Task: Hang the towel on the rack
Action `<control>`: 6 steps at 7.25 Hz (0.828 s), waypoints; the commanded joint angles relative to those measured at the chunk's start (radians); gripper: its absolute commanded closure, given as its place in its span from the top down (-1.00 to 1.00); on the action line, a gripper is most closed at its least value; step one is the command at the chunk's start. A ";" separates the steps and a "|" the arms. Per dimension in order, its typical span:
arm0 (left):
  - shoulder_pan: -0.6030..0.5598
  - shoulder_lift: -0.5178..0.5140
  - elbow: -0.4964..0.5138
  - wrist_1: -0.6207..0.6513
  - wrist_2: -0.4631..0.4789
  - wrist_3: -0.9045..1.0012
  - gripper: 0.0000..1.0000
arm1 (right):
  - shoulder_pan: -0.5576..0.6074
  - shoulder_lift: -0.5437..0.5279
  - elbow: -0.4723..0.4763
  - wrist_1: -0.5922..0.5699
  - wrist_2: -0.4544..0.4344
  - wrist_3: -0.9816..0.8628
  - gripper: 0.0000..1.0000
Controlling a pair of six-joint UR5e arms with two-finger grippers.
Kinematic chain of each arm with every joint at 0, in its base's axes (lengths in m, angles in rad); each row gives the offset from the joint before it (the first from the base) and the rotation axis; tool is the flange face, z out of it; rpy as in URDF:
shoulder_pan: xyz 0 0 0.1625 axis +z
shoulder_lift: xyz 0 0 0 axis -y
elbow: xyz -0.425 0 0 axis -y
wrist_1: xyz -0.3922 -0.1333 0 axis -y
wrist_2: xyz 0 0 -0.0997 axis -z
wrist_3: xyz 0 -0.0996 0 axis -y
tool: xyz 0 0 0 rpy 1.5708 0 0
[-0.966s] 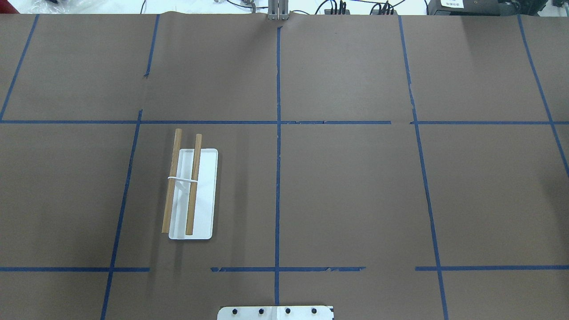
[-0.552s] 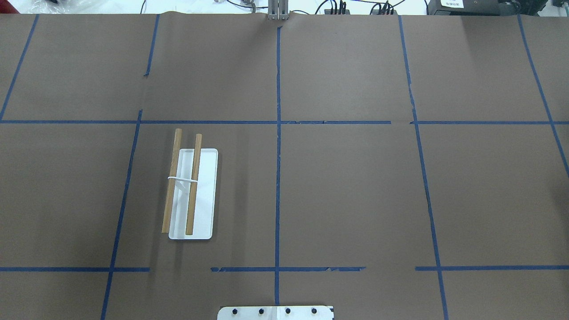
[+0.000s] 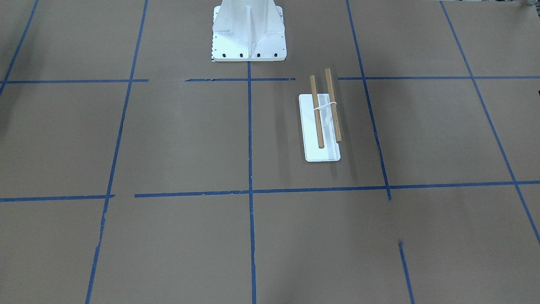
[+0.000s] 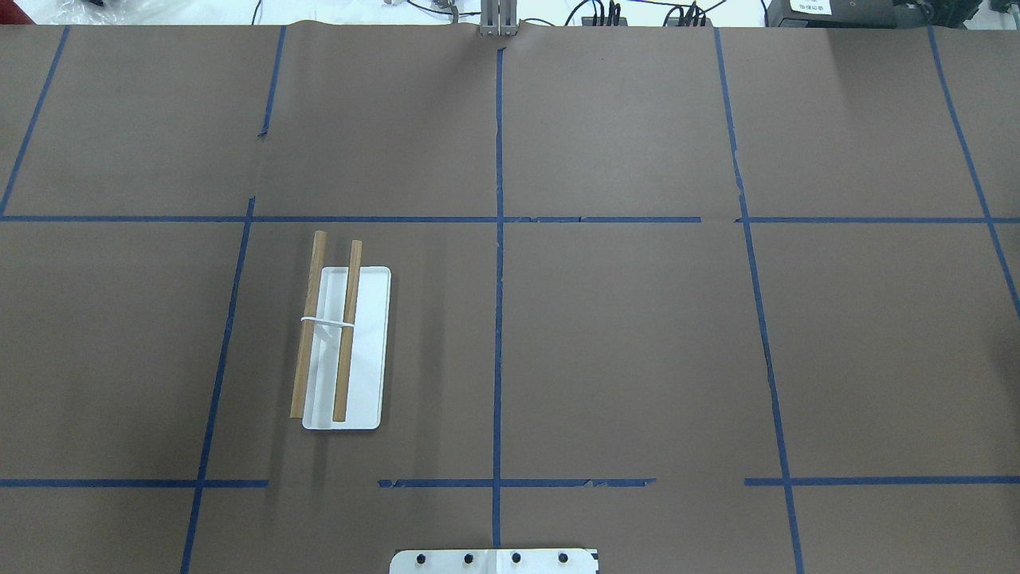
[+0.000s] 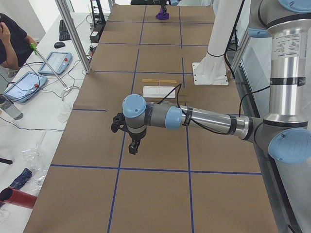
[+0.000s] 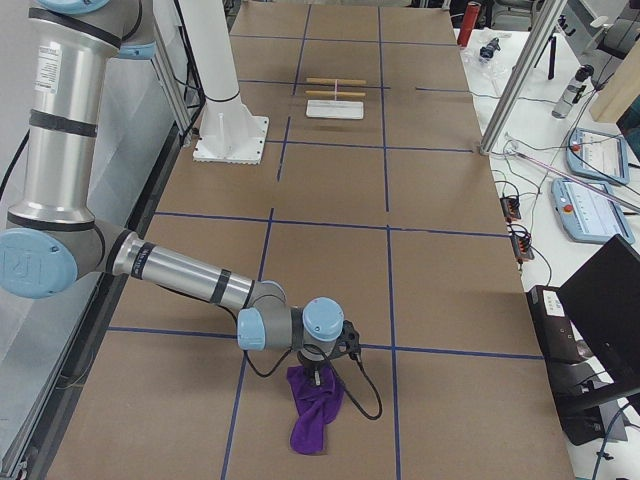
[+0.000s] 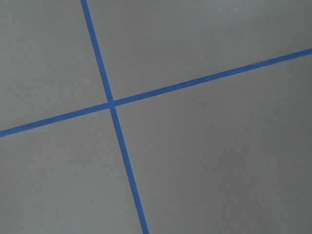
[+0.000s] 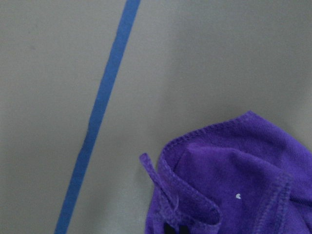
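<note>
The rack point(image 4: 343, 351) has two wooden dowels over a flat white base and stands left of the table's middle; it also shows in the front view point(image 3: 322, 122) and both side views point(image 5: 159, 87) point(image 6: 335, 100). The purple towel point(image 6: 315, 415) lies crumpled on the table at the far right end and fills the lower right of the right wrist view point(image 8: 234, 180). My right gripper point(image 6: 318, 378) points down at the towel's upper end; it is nearly shut. My left gripper point(image 5: 132, 145) hangs over bare table, far from the rack; its state cannot be told.
The white bolted pedestal point(image 3: 249, 29) stands at the robot's edge of the table, near the rack. Brown paper with blue tape lines point(image 7: 112, 103) covers the table. An aluminium post point(image 6: 510, 80) and tablets stand along the operators' side.
</note>
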 commanded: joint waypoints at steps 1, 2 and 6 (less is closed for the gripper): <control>0.000 -0.001 -0.007 0.000 -0.002 0.000 1.00 | 0.013 -0.007 0.085 -0.024 0.071 0.007 -1.00; 0.000 -0.001 -0.008 -0.002 -0.029 0.000 1.00 | 0.059 -0.019 0.231 -0.166 0.076 0.009 -1.00; -0.002 -0.004 -0.010 -0.060 -0.057 0.000 1.00 | 0.086 0.039 0.812 -0.702 0.131 0.219 -1.00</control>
